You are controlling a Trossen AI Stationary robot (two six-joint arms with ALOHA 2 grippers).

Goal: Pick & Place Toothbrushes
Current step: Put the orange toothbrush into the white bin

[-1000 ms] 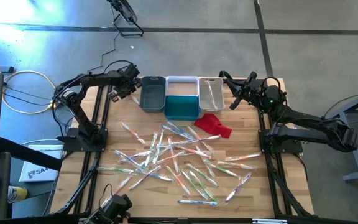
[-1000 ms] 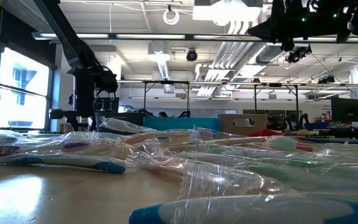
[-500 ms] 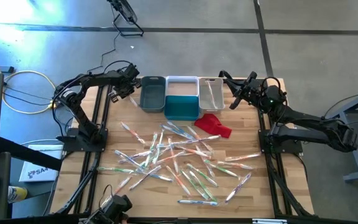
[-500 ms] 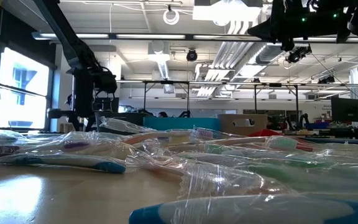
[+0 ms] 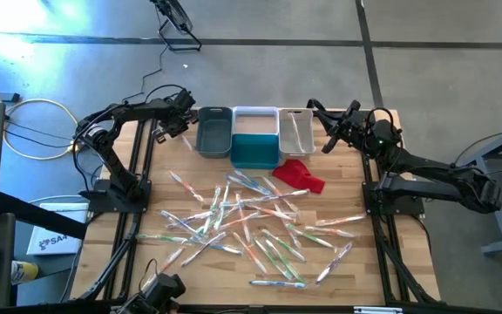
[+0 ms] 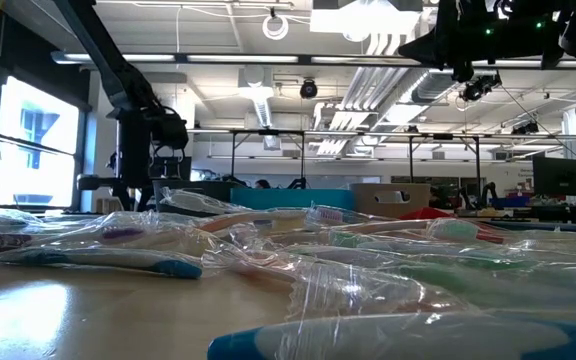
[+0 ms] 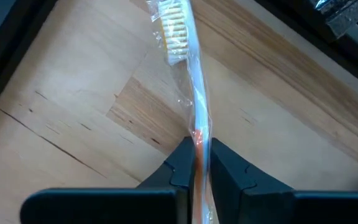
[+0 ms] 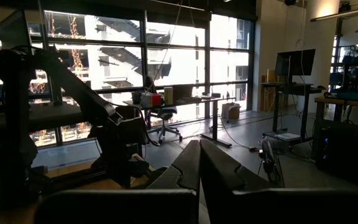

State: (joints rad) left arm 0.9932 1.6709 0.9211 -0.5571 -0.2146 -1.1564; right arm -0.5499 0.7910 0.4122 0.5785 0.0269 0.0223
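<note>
Gripping wrapped toothbrush (image 7: pixel 194 93) | left claw (image 7: pixel 202 163) | wrist view only

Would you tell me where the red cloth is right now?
In the high view the red cloth lies on the table right of centre, just in front of the teal bin and white bin, behind the scattered toothbrushes.

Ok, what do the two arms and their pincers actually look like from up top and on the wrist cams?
Both arms are black, jointed and slim, with black cables along them. The left pincer has two flat, angular black fingers; the right pincer looks the same. A green light glows on the right arm.
</note>
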